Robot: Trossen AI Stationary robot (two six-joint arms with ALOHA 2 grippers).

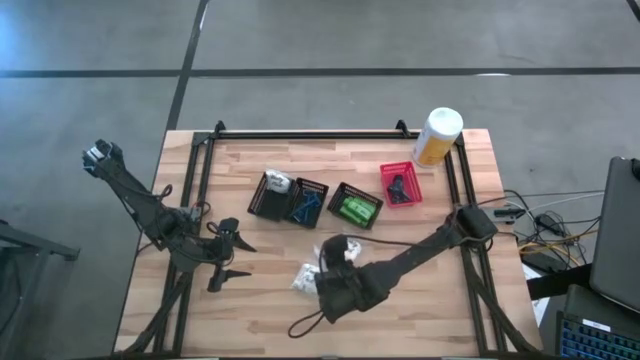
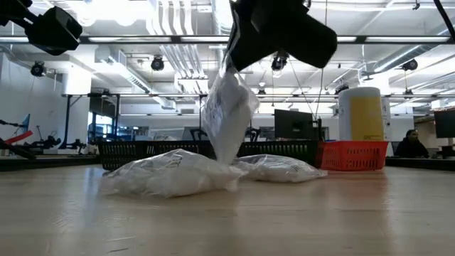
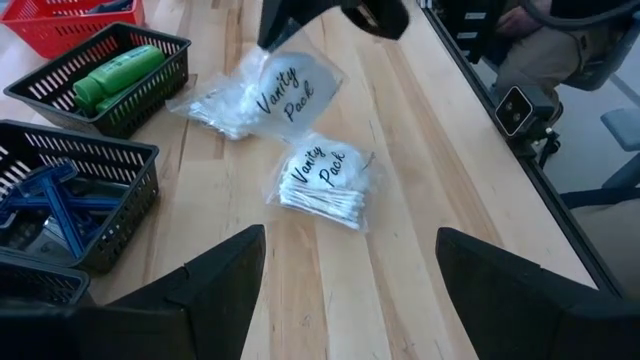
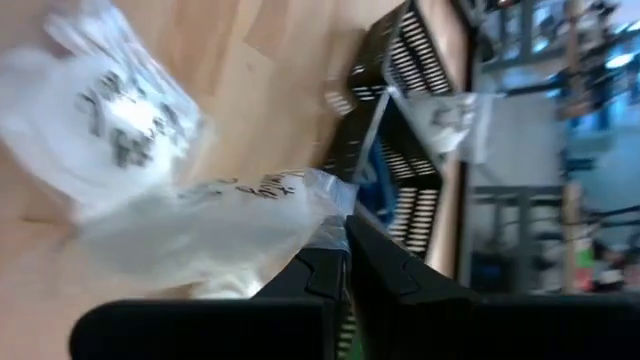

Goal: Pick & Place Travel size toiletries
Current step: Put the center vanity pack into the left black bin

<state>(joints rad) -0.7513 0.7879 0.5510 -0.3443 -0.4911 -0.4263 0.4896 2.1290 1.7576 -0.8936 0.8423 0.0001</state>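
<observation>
Three clear-wrapped white "Vanity Pack" packets are near the table's middle. Two lie flat on the wood [image 3: 325, 185] [image 3: 222, 105], also seen in the low view [image 2: 170, 174] [image 2: 279, 168]. My right gripper [image 4: 345, 250] is shut on the third packet [image 2: 227, 107], which hangs below it. My left gripper [image 3: 345, 290] is open and empty, left of the packets [image 1: 232, 258]. A black basket holds green bottles [image 3: 110, 75], another blue razors [image 3: 55, 195], and a third a white packet [image 1: 272, 192]. My right gripper pinches the hanging packet's top edge of clear wrap [image 4: 328, 200] between its two shut fingers, coming from above and pointing down. The packet hangs upright below the fingers [image 3: 290, 85]. Whether its lower end [image 2: 224, 156] touches the table, I cannot tell.
A row of three black baskets and a red basket [image 1: 400, 185] stands behind the packets. A tall white-and-yellow canister [image 1: 437, 135] stands at the far right. A black frame rail [image 1: 300, 133] runs along the far edge. Bare wood lies toward the near edge.
</observation>
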